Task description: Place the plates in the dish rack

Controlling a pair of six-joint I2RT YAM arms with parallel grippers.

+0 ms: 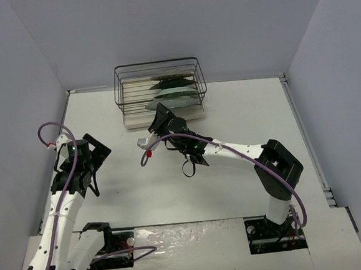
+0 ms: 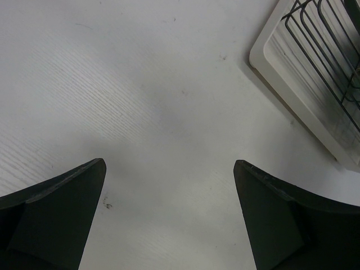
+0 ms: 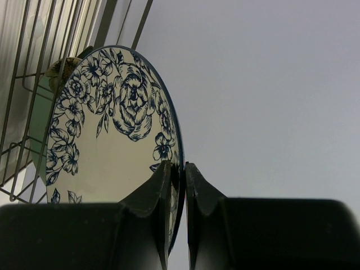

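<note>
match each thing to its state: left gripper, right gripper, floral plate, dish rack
Things:
1 left gripper
2 right gripper
3 floral plate
4 dish rack

States:
a black wire on a cream base
b open above the table
c shut on a rim
d upright, rim pinched

Pairs: 1-b; 2-c; 3-d; 4-a
</note>
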